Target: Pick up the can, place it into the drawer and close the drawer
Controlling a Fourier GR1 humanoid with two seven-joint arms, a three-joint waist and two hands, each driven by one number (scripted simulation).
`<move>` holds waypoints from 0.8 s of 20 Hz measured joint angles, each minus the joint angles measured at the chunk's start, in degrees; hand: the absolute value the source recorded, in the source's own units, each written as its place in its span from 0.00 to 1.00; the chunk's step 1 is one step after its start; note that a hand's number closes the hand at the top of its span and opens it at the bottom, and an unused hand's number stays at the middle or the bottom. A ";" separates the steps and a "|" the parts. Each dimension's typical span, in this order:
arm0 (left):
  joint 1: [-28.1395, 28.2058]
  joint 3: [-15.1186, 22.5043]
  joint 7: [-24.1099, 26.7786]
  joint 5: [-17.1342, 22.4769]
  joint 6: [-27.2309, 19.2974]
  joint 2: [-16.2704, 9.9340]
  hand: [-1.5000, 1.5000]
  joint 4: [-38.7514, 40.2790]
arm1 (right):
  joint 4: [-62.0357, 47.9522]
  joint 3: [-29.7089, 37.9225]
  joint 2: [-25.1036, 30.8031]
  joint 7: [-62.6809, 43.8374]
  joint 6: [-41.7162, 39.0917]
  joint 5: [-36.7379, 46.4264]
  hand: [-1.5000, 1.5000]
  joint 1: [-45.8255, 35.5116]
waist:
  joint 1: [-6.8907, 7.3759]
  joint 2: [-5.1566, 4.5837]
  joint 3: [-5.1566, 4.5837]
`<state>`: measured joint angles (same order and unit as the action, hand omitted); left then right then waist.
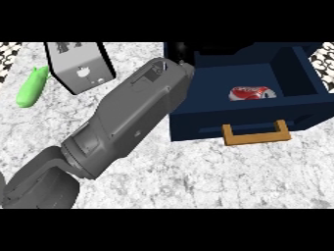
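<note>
The red-and-white metal can [253, 93] lies on its side on the floor of the open dark-blue box drawer [299, 73], so what remains, judging by how things lie, is the closing push. One grey forearm [130, 120] enters from the lower left and stretches diagonally to the drawer's rear left corner, where only a dark bit of its hand [181, 50] shows above the wall — whether those fingers are spread, pressed together or curled cannot be told, nor which arm this is. No other hand is in view. The main risk is that the forearm lies over the drawer's left wall: if the drawer is pushed shut before the arm lifts clear, the wall could catch against it and jam. The tan wooden handle [257, 133] on the front panel juts toward the viewer, and a push landing off-centre there might skew the drawer. A green cucumber-like vegetable [32, 87] and a grey-and-black boxy appliance [81, 66] sit at the upper left of the white marbled counter [234, 176], well apart from the drawer, so a wide withdrawal could brush them.
</note>
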<state>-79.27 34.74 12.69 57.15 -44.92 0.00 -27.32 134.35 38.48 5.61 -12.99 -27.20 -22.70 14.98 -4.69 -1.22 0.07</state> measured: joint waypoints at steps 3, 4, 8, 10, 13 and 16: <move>-0.42 0.16 1.16 1.06 -0.25 0.00 0.00 -0.84 | 0.56 -1.32 0.86 2.61 -1.24 4.23 0.00 -2.04 | 0.47 0.07 0.01; -0.83 0.23 1.31 1.14 -0.14 0.00 0.00 -0.86 | 0.99 -1.72 0.99 3.35 -1.50 5.93 0.00 -2.54 | 0.77 0.14 0.01; -1.40 0.34 3.11 1.89 -0.25 0.00 0.00 -0.92 | 3.78 -6.16 0.23 4.96 -1.35 15.18 0.00 -5.27 | 1.59 0.11 -0.01; -1.23 0.42 4.10 2.28 -0.36 0.00 0.00 -1.27 | 4.11 -8.68 0.37 5.45 -1.14 20.17 0.00 -7.14 | 2.03 0.14 -0.02; -2.38 0.10 3.58 2.74 -0.81 0.00 0.00 -1.21 | 3.47 -13.09 -0.16 6.92 -0.65 28.33 0.00 -9.12 | 2.77 0.29 -0.03; -2.34 -0.29 3.33 3.35 -0.69 0.00 0.00 -1.32 | 0.90 -17.15 0.35 8.27 0.57 36.33 0.00 -12.31 | 3.36 0.36 -0.03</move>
<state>-81.61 34.45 16.02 60.49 -45.60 0.00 -28.64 135.25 21.33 5.96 -4.71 -26.63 13.62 2.67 -1.33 -0.86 0.04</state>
